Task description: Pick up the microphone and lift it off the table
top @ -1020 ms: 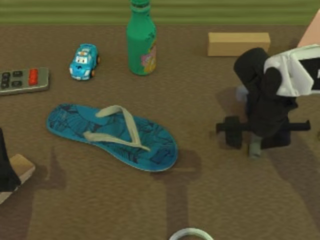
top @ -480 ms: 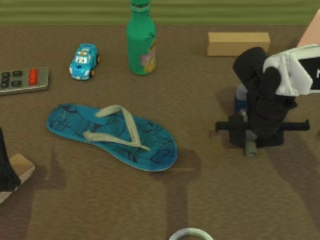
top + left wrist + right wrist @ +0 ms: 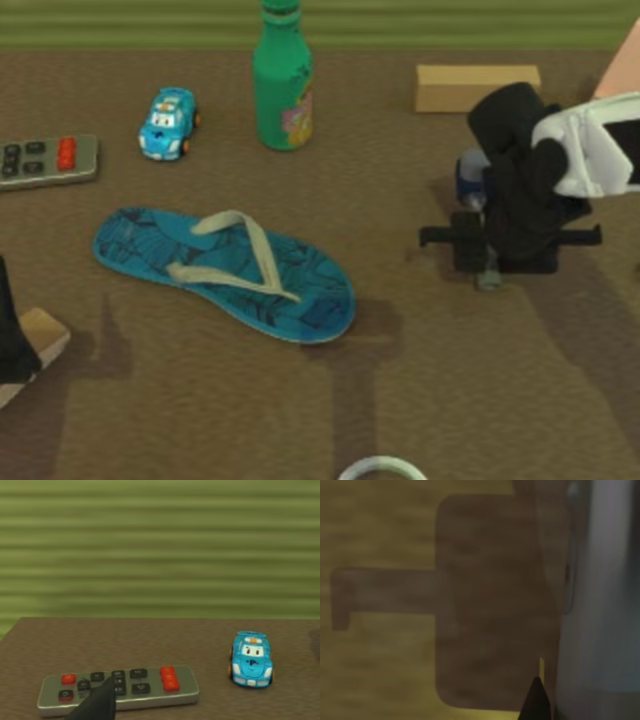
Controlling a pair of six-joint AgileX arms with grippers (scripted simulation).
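The microphone [image 3: 470,179] shows its dark navy head beside my right arm, and the grey end of its handle [image 3: 489,281] pokes out below. My right gripper [image 3: 482,245] is shut on the handle at the right of the brown table [image 3: 420,380]. Its cross-shaped shadow lies offset on the table beneath. In the right wrist view the grey handle [image 3: 600,605] fills one side, next to a dark fingertip [image 3: 535,700]. My left gripper [image 3: 12,335] is parked at the left edge.
A blue flip-flop [image 3: 225,270] lies mid-table. A green bottle [image 3: 283,85], a blue toy car [image 3: 168,122], a grey remote [image 3: 48,160] and a tan block [image 3: 477,87] line the back. A white ring [image 3: 380,468] sits at the front edge.
My right gripper has shifted left and toward the back with the microphone in it. The navy head now shows more clearly. The left arm has not moved.
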